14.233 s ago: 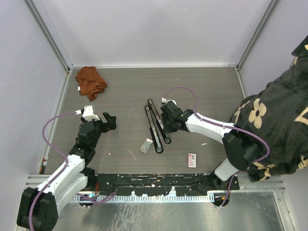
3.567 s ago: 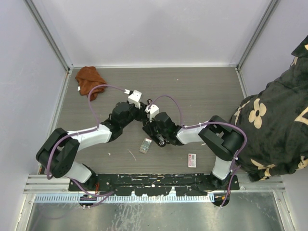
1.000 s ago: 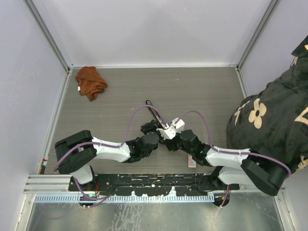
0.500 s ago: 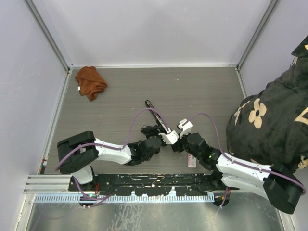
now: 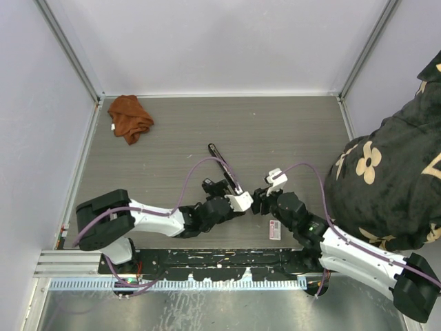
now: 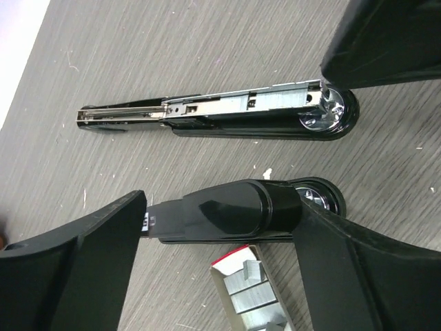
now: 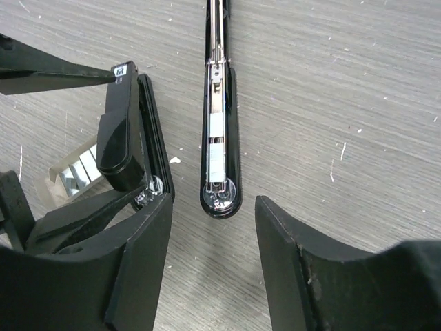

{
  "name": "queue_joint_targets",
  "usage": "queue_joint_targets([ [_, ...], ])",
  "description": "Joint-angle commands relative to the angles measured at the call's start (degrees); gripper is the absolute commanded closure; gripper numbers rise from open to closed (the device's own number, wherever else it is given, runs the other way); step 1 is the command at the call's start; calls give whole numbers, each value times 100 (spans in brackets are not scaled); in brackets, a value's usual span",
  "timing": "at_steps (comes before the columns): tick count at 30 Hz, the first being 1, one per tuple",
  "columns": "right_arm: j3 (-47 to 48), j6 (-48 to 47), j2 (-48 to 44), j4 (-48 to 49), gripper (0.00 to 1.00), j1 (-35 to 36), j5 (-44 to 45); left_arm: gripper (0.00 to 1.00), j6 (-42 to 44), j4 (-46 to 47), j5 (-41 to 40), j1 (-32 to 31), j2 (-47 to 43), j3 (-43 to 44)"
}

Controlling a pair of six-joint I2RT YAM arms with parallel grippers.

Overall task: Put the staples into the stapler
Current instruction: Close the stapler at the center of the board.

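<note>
At six o'clock in the left wrist view lie the staples (image 6: 251, 303): silvery-grey strips packed side by side in a tiny grey tray (image 6: 222, 286) whose upper lip shows red, the lot cut off by the frame edge. From the right wrist the same tray peeps out at nine o'clock, mostly hidden. Just beside it, at its twelve o'clock in the left wrist view, a second stapler (image 6: 220, 214) stands closed on its base, glossy black with a small white label at its nine o'clock tip. Beyond that, again toward twelve, the stapler (image 6: 234, 127) lies opened, its long channel bared. A silvery-grey length fills the three o'clock half of the channel, and whether that is staples or bare metal I cannot tell. The left gripper (image 6: 222, 207) stands wide, with the second stapler seen between its fingers; contact cannot be judged. The right gripper (image 7: 213, 207) is also spread, nothing between its fingers, and the stapler's round front end sits just at its twelve o'clock. In the top view both arms meet low over the grey wood-grain tabletop (image 5: 289, 131). The red-and-white box (image 5: 275, 231) lies at five o'clock of the stapler, and a rust-orange cloth (image 5: 129, 116) lies well apart at ten. A dark floral sleeve (image 5: 386, 179) fills the three o'clock side.
</note>
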Motion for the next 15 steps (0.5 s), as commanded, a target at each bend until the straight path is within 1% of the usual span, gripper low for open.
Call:
queue_joint_targets([
  [1,609,-57,-77,-158,41,16,205,6,-413,-681,362,24,-562,-91],
  [2,724,-97,-69,-244,40,14,215,3,-506,-790,471,25,-699,-98],
  [3,830,-138,-56,-369,39,10,240,2,-571,-925,571,27,-845,-95],
  [6,1135,-206,-2,-613,36,12,358,2,-796,-1335,798,49,-1221,-55],
  [9,1323,-220,51,-730,35,9,319,2,-971,-1669,983,97,-1539,-60],
  [15,1396,-106,102,-765,35,8,211,2,-1262,-2316,1545,125,-1817,44],
])
